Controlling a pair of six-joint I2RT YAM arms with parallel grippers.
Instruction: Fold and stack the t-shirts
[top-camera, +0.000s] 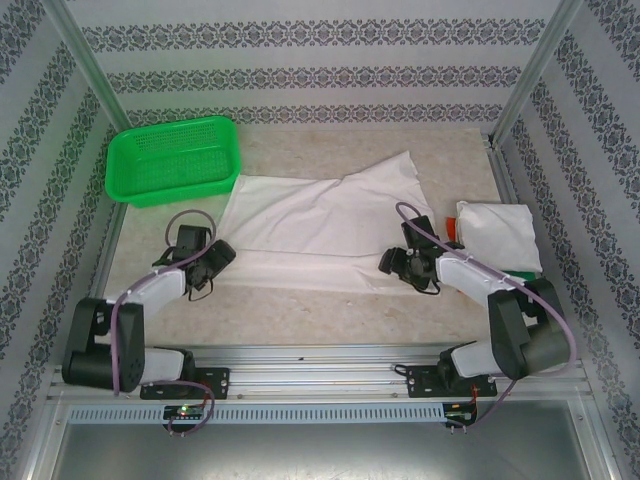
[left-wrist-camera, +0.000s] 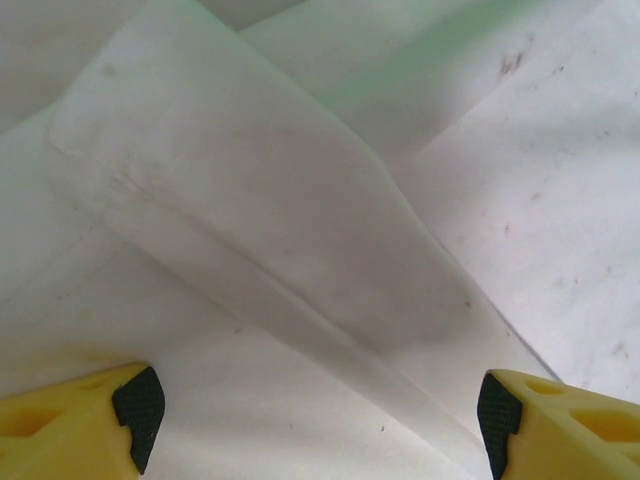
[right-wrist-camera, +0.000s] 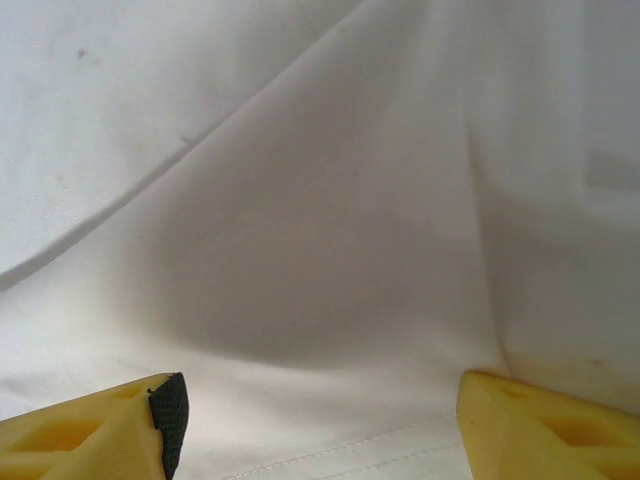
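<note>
Left fingers (left-wrist-camera: 70, 425) wide over white t-shirt (left-wrist-camera: 260, 200)

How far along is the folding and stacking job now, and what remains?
Done: a stack of folded t-shirts sits at the right side of the table. In hand: one white t-shirt lies spread in the middle; the left gripper and right gripper are open over its near edge, holding nothing. Left: fold this shirt and add it to the stack.

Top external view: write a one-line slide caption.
Left gripper and right gripper, both open, at the near edge of a spread t-shirt; folded stack right, green basket far-left.
</note>
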